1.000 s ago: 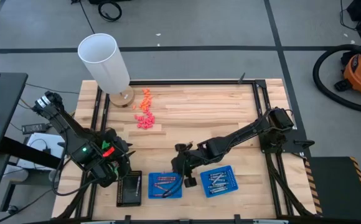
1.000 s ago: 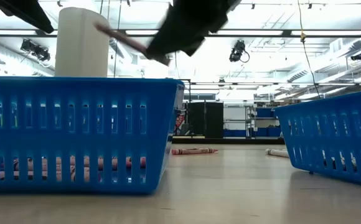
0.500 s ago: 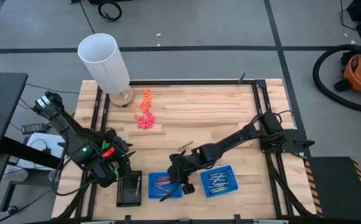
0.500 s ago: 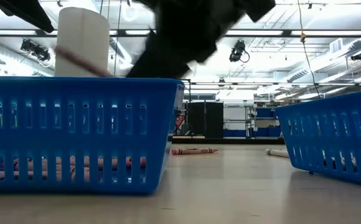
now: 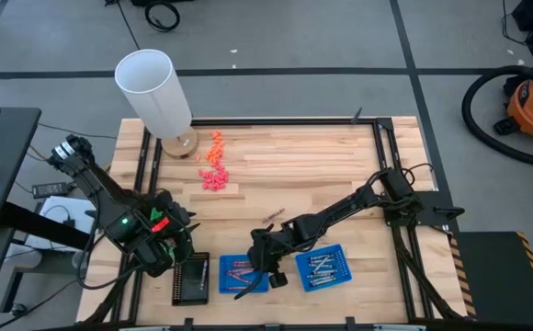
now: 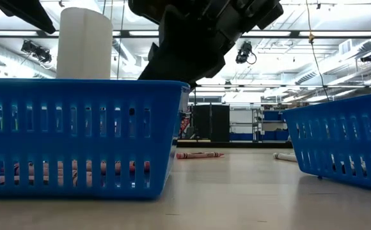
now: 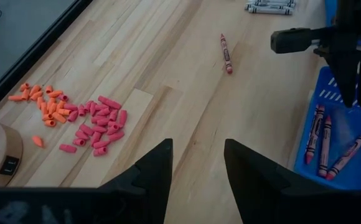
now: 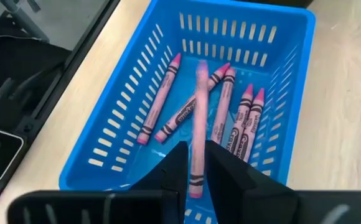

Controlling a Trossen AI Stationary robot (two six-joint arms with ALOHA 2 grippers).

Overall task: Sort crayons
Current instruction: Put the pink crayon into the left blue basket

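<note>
1. The right tool (image 5: 259,264) hangs over the left blue basket (image 5: 229,284) near the front of the counter (image 5: 322,165); in its wrist view the fingers (image 8: 175,163) stand a little apart with a pink crayon (image 8: 197,124) blurred between them — whether they clamp it or it is loose I cannot tell.
2. The crayons in the left basket (image 8: 221,115) are pink-magenta and lie loosely side by side on its floor; the basket wall fills the left of the low view.
3. The right blue basket (image 5: 323,268) sits just right of the first, apart from it, holding grey crayons (image 5: 322,267).
4. One reddish crayon (image 7: 225,54) lies alone on the bare wood beyond the baskets; a few grey crayons (image 7: 269,7) lie farther off.
5. The left tool (image 7: 196,158) hovers near the counter's front left corner, its fingers apart and holding nothing; a black tray (image 5: 190,279) lies beside it, just left of the left basket.
6. Far left — a white cylinder (image 5: 153,90) stands on a round wooden base; near it lies a scatter of orange and pink small pieces (image 5: 214,165).
</note>
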